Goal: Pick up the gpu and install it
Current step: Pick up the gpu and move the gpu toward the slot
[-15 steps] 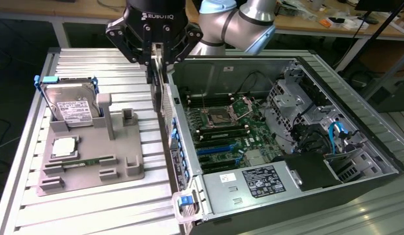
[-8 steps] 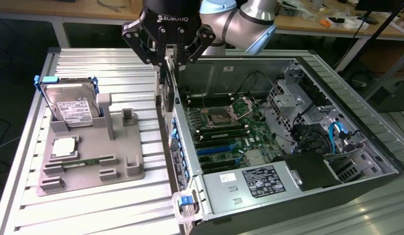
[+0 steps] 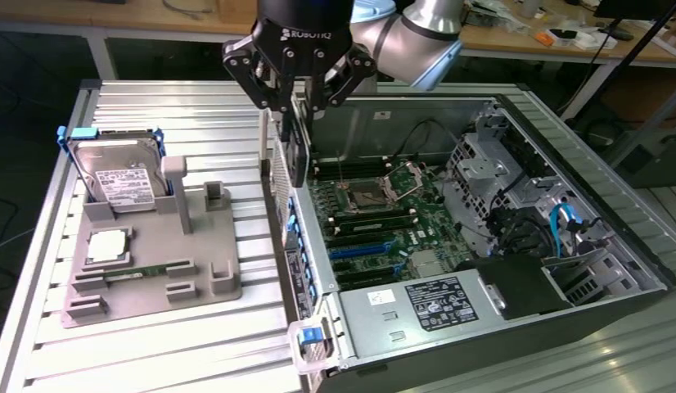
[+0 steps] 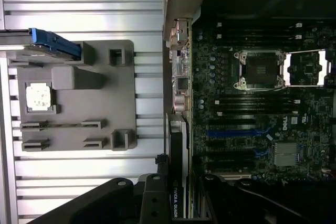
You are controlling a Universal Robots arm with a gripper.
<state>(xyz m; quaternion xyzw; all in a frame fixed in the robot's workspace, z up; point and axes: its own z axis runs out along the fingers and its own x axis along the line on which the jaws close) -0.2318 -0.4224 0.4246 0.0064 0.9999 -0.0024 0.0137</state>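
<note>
Upper centre of the exterior view, the gripper is clamped on the top edge of the gpu, which hangs upright and edge-on below the fingers. The pick-up is therefore done; the install is not. The card's lower edge hangs above the motherboard, at the left rim of the open case, apart from the board and not yet seated. The blue slots, lower and to the right of the card in the frame, are empty. At left of the frame, the grey holder carries a hard drive in its upper left corner, and several of its brackets stand vacant. From the wrist view, the gpu runs straight out from between the fingers, its black shroud lying along the case's edge, with the blue slots well to one side of it.
</note>
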